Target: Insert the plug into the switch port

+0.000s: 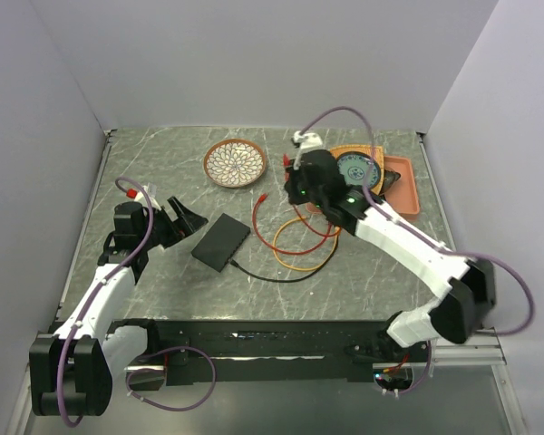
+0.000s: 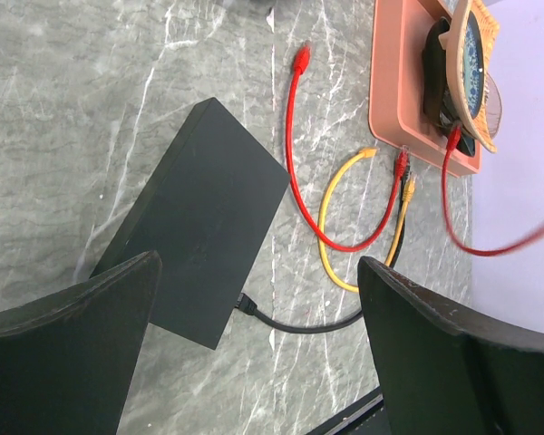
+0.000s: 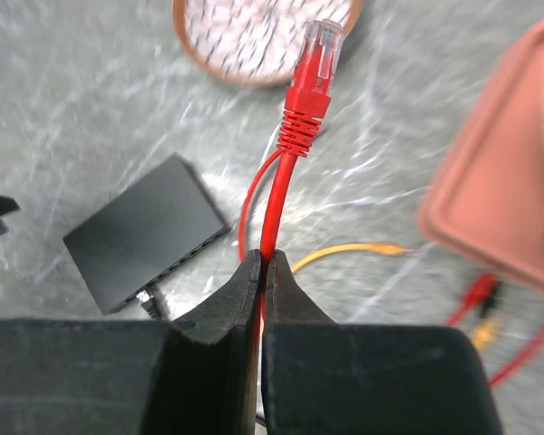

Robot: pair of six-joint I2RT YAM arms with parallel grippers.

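Plug, red with clear tip (image 3: 317,54), upper centre, its cable (image 3: 276,199) pinched by the closed right end effector (image 3: 261,265); flat matte-black switch (image 3: 145,231) lower left (square to its ports (image 3: 189,249) first); left end effector (image 2: 258,272) open.

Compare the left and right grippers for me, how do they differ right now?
The left gripper has its fingers spread wide and holds nothing; the right gripper has its fingers shut on a red cable below its plug. The left gripper hangs beside the switch; the right gripper is farther from it, near the orange tray. Both have black fingers.
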